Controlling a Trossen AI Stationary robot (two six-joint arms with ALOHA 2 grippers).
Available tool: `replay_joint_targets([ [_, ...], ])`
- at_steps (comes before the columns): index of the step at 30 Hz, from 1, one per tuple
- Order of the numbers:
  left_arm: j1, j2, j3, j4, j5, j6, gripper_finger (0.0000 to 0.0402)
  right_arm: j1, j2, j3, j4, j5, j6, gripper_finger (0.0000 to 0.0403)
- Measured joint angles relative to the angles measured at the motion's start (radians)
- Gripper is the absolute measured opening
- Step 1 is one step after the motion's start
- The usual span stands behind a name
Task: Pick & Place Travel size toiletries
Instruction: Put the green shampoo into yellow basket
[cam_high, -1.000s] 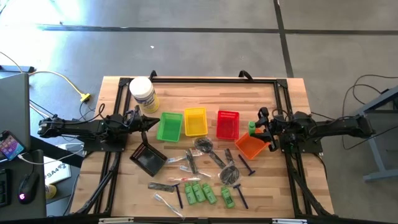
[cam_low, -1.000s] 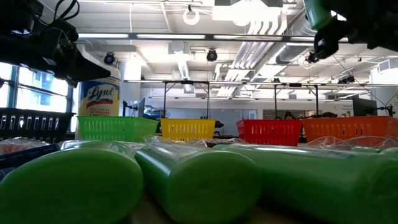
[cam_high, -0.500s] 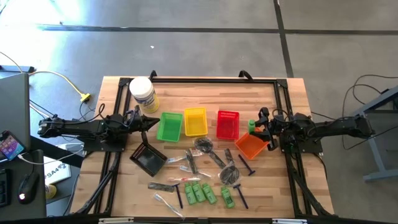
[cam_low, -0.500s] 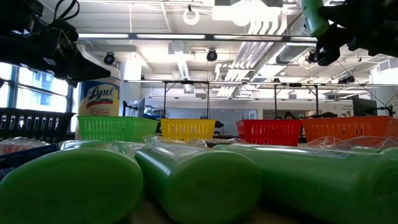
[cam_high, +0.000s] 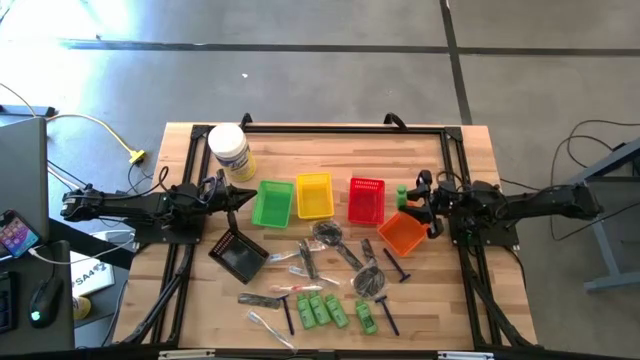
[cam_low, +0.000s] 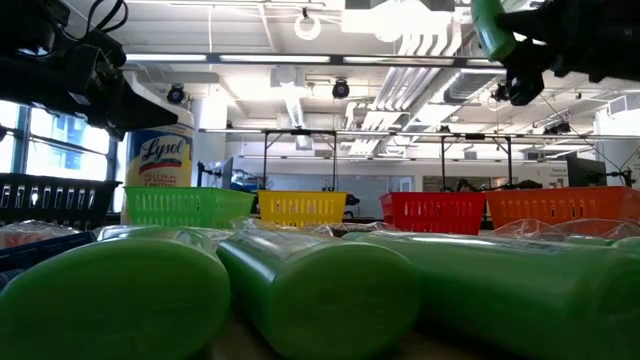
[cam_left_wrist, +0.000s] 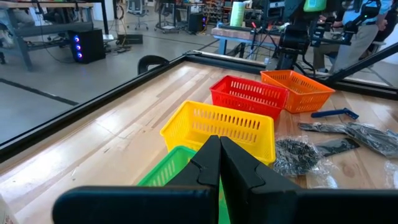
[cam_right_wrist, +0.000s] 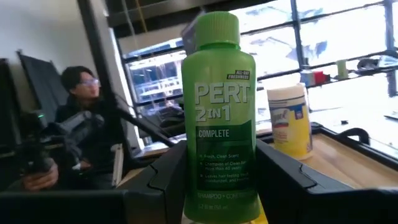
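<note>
Transport is the step in hand: your right claw (cam_high: 408, 198) grips a green bottle (cam_right_wrist: 219, 118) upright, raised just beside the red basket (cam_high: 366, 199), on its side toward the orange basket (cam_high: 403, 236). Next, you need to centre it over a basket and release. Your left claw (cam_high: 236, 198) waits shut, holding nothing, just beside the green basket (cam_high: 272, 203).

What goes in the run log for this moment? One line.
right claw: shut on green bottle, above orange basket | left claw: shut, empty, over green basket
</note>
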Motion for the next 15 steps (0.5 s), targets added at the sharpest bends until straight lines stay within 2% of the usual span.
replay_joint_targets([
  [6, 0.0, 0.0, 0.0, 0.001, -0.005, 0.0, 0.0002, 0.038, 0.178, 0.206, -0.207, 0.161, 0.008, 0.0151],
  [15, 0.0, 0.0, 0.0, 0.001, -0.025, 0.0, 0.0002, 0.042, 0.525, 0.53, -0.455, 0.253, 0.054, 0.015],
])
